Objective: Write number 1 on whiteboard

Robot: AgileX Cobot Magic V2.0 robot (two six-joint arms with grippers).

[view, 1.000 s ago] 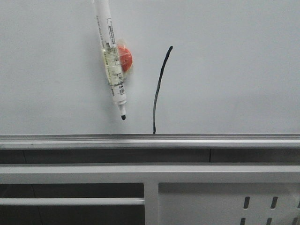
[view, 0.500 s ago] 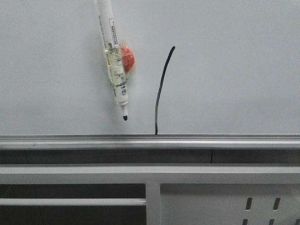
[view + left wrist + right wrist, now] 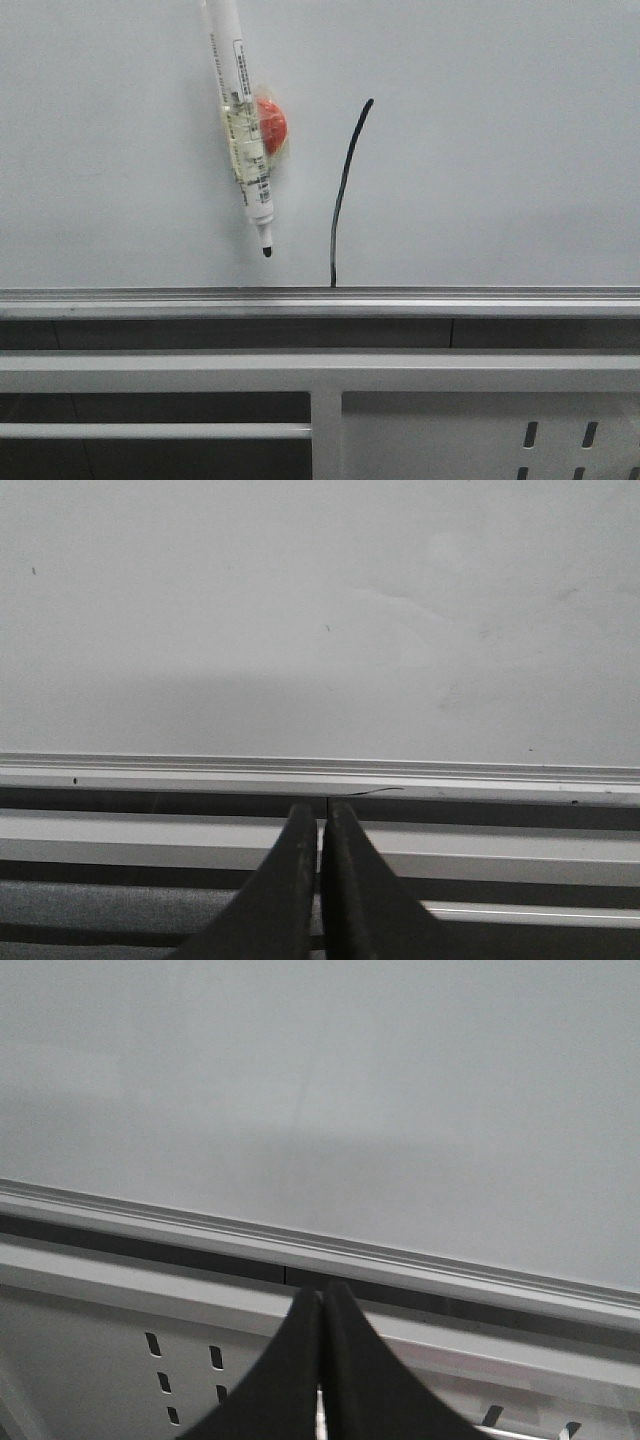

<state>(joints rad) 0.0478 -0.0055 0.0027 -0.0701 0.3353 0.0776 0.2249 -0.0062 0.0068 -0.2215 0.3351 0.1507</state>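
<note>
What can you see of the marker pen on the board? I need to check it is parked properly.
The marker pen is a white barrel with printed labels and a black uncapped tip pointing down, its top cut off by the frame edge. It hangs tilted, tip leaning slightly right, against the whiteboard, fixed with clear tape to a red round piece, apparently a magnet. The tip ends above the silver rail, left of the number 1, touching neither. No gripper holds it.

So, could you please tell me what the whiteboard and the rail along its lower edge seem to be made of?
The whiteboard looks like a smooth, glossy coated panel, pale grey-white with soft reflections; its core is not visible. The rail looks like silver aluminium, matte and ridged with fine lengthwise grooves.
</note>
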